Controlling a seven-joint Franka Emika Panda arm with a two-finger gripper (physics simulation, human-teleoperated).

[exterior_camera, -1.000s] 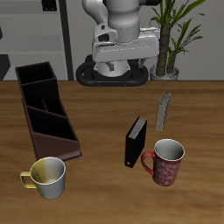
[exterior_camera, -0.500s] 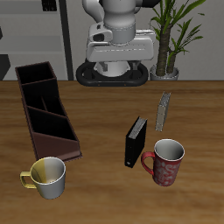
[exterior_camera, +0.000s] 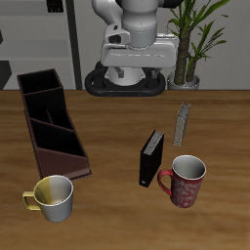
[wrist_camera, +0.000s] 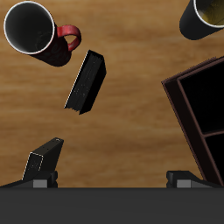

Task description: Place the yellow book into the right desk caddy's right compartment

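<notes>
The yellow book point(exterior_camera: 182, 123) is thin, grey-beige and speckled, and stands upright toward the back of the table; it also shows in the wrist view point(wrist_camera: 44, 161). The right desk caddy point(exterior_camera: 51, 122) is a long dark maroon box with a black interior, and part of it shows in the wrist view point(wrist_camera: 199, 96). Its squarish end cell point(exterior_camera: 38, 84) is at the far end. My gripper point(exterior_camera: 135, 68) hangs high over the table's back, far from both. In the wrist view the gripper point(wrist_camera: 109, 178) is open and empty, with its fingertips point(wrist_camera: 39, 179) wide apart.
A thicker black book point(exterior_camera: 150, 159) stands next to a red mug point(exterior_camera: 185, 180) near the front. A yellow mug point(exterior_camera: 53, 197) sits by the caddy's near end. A potted plant point(exterior_camera: 195, 39) stands behind the table.
The arm's hand has shifted slightly above the back of the table. Nothing on the table has moved.
</notes>
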